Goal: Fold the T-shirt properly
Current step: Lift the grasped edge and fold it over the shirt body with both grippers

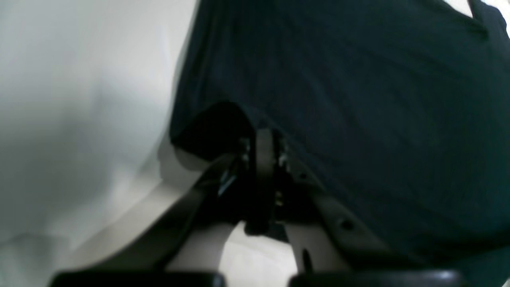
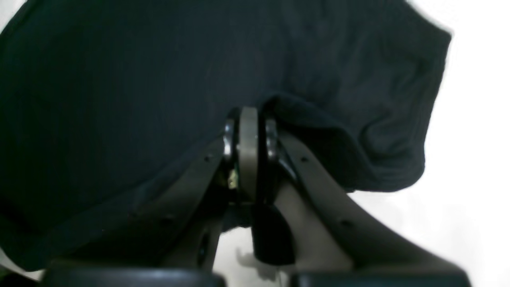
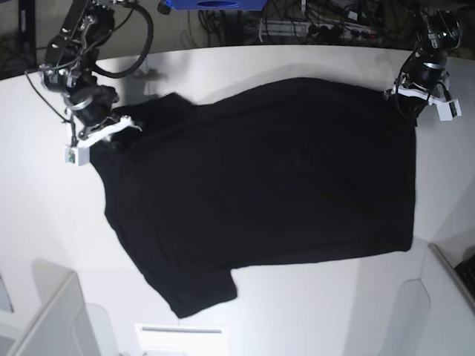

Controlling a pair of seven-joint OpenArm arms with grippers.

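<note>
The black T-shirt (image 3: 267, 178) lies spread on the white table (image 3: 297, 63) with its plain side up; no print shows. My left gripper (image 3: 393, 93) is at the shirt's far right corner and is shut on the cloth edge, as the left wrist view (image 1: 265, 135) shows. My right gripper (image 3: 133, 124) is at the shirt's upper left, near a sleeve, and is shut on a bunched fold of the T-shirt (image 2: 338, 131); the right wrist view shows its closed tips (image 2: 249, 119). The other sleeve (image 3: 197, 293) lies flat near the front.
A blue box (image 3: 215, 4) and cables (image 3: 319, 30) lie behind the table's far edge. White panels stand at the front left (image 3: 44, 311) and front right (image 3: 438, 297). Bare white table surrounds the shirt.
</note>
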